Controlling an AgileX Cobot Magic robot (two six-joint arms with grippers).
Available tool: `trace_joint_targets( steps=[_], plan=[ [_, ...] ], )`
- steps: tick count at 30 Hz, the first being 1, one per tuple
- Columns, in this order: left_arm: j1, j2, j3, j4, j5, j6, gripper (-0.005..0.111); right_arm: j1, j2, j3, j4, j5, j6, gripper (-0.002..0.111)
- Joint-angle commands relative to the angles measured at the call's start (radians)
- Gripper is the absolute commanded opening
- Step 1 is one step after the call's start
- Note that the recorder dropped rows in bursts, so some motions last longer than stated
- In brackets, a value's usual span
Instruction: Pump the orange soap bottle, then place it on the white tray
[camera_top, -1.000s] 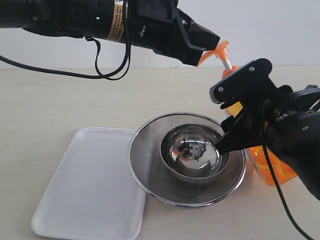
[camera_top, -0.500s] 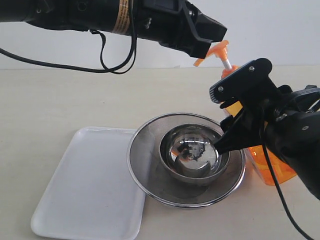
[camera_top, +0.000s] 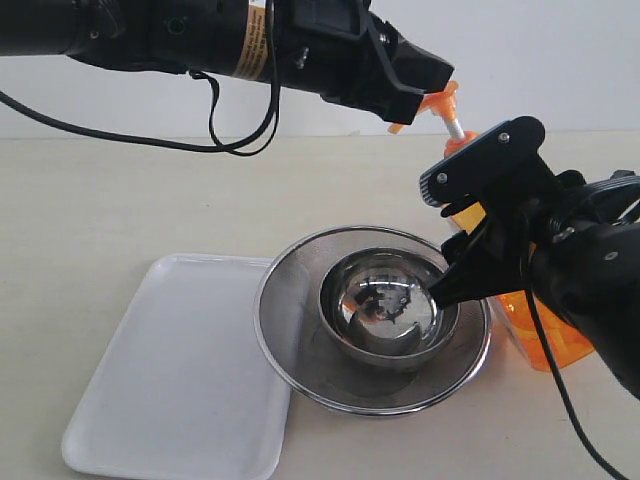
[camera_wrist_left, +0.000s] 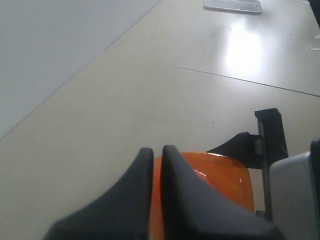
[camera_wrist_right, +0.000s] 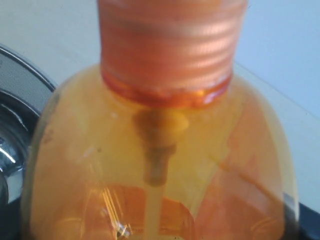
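The orange soap bottle (camera_top: 545, 340) is held tilted at the right of the steel strainer, and its shoulder and ribbed collar fill the right wrist view (camera_wrist_right: 165, 150). My right gripper (camera_top: 450, 235) holds the bottle's body, one black finger above and one below. The orange pump head (camera_top: 443, 98) is up on its white stem. My left gripper (camera_top: 428, 78) reaches in from the upper left with its tips on top of the pump head (camera_wrist_left: 220, 175). Its fingers (camera_wrist_left: 156, 150) are shut, almost touching. The white tray (camera_top: 180, 380) lies at the lower left with nothing on it.
A round steel mesh strainer (camera_top: 290, 330) with a shiny steel bowl (camera_top: 385, 310) inside sits in the middle, between tray and bottle, its rim overlapping the tray's right edge. A pale tabletop (camera_top: 120, 200) runs back to a white wall.
My left gripper has moved a little to the right, further over the pump head. The bottle, the right gripper, the strainer and the tray have not moved.
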Motion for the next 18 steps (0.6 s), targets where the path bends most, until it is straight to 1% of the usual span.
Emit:
trace_joint_targets(
  steps=[1,11,18],
  plan=[
    [-0.005,0.012,-0.002,0.012,-0.034,-0.010,0.005,0.000,-0.008,-0.014,-0.036,0.029,-0.005,0.000],
    [-0.005,0.046,-0.002,0.012,-0.076,-0.014,0.005,0.000,-0.008,-0.014,-0.036,0.031,-0.012,0.000],
    [-0.005,0.050,-0.002,0.012,-0.081,-0.014,0.005,0.000,-0.008,-0.014,-0.036,0.031,-0.012,0.000]
  ],
)
